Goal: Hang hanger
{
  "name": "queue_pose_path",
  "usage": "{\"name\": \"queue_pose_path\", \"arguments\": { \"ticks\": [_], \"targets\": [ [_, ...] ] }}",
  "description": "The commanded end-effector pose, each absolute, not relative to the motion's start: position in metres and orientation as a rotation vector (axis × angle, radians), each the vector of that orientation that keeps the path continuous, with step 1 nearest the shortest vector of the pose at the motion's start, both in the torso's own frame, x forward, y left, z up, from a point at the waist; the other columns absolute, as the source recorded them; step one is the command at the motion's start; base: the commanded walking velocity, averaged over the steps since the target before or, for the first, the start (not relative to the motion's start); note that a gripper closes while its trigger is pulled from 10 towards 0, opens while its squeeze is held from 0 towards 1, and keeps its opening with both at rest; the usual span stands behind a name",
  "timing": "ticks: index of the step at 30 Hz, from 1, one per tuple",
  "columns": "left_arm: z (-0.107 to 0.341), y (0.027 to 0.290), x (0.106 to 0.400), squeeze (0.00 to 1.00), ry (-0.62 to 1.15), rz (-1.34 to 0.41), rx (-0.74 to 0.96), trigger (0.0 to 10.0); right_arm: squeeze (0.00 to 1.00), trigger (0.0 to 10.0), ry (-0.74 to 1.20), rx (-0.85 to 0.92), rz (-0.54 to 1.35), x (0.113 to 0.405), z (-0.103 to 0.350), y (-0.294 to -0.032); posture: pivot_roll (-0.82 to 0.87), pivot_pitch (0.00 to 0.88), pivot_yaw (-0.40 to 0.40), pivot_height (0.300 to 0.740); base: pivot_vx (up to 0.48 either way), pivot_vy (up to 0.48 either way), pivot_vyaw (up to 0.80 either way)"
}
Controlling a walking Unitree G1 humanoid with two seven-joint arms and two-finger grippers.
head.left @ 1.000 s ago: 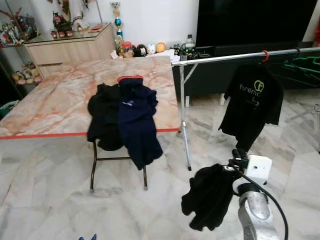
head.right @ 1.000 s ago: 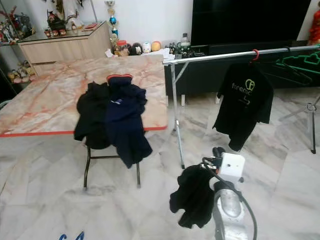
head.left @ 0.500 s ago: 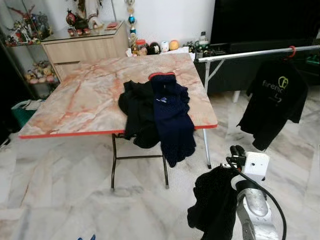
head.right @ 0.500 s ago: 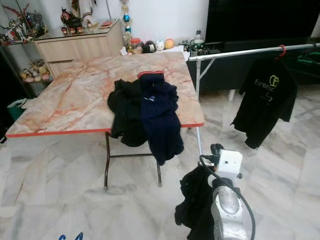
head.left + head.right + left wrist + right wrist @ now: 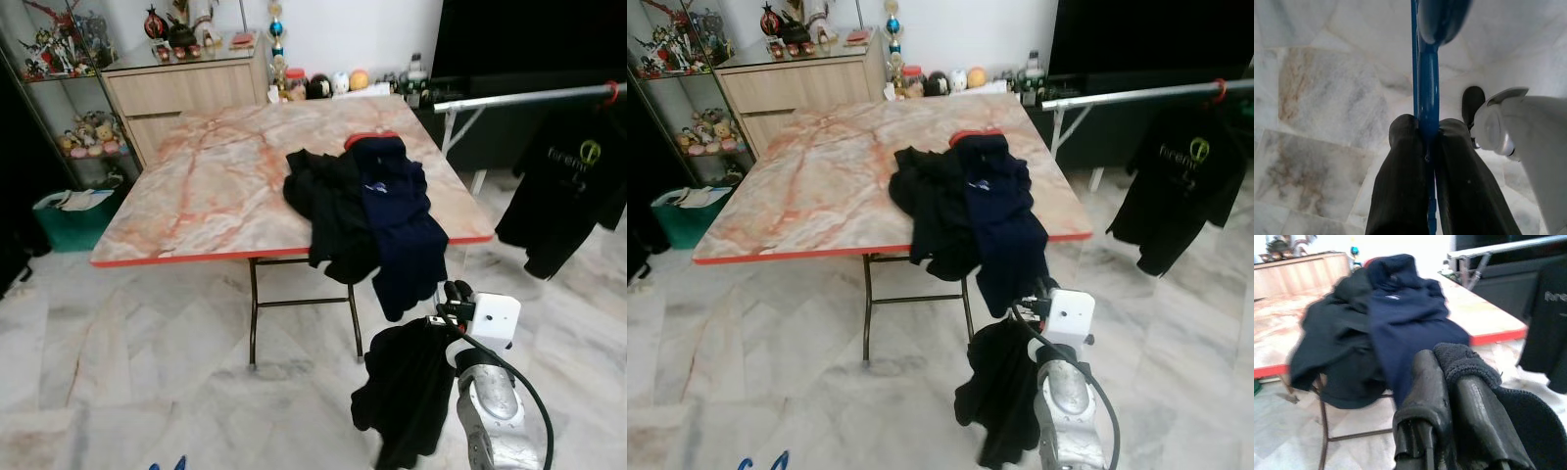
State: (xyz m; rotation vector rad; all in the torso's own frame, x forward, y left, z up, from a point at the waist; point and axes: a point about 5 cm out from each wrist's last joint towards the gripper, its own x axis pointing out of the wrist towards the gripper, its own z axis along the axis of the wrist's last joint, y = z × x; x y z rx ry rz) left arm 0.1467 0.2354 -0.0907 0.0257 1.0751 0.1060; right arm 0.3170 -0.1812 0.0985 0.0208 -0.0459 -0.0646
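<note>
Left jaws (image 5: 1426,147) clamped on blue hanger (image 5: 1427,73), low over floor. Tabletop (image 5: 216,186) carries dark shirts (image 5: 367,211). Right jaws (image 5: 1449,377) clamped on black garment (image 5: 407,392). Rail (image 5: 529,96) far right: turn toward it, raise hanger hook level.

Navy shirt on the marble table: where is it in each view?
Left eye view: navy shirt right of centre, hanging over the table's front edge.
Right eye view: just right of centre, over the same edge.
Right wrist view: upper centre, beyond the fingers.
Left wrist view: faces the floor and a blue hanger.
Shared landmark: the table's red edge.
</note>
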Motion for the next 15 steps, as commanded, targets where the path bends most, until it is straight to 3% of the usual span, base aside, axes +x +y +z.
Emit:
{"name": "queue_pose_path", "arguments": {
  "ticks": [1, 11, 15],
  "targets": [
    [-0.091, 0.24, 0.143, 0.0, 1.092, 0.115, 0.044, 10.0, 0.0, 10.0, -0.106, 0.011, -0.055, 0.321, 0.112, -0.179, -0.01, 0.0, 0.08, 0.74, 0.0, 0.0, 0.0],
    [-0.092, 0.235, 0.144, 0.0, 1.083, 0.103, 0.011, 10.0, 0.0, 10.0, -0.122, -0.026, -0.048, 0.323, 0.115, -0.18, -0.01, 0.0, 0.078, 0.74, 0.0, 0.0, 0.0],
    [-0.092, 0.234, 0.144, 0.0, 1.088, 0.1, 0.011, 10.0, 0.0, 10.0, -0.215, -0.172, -0.005, 0.327, 0.135, -0.175, -0.01, 0.0, 0.082, 0.74, 0.0, 0.0, 0.0]
  ]
}}
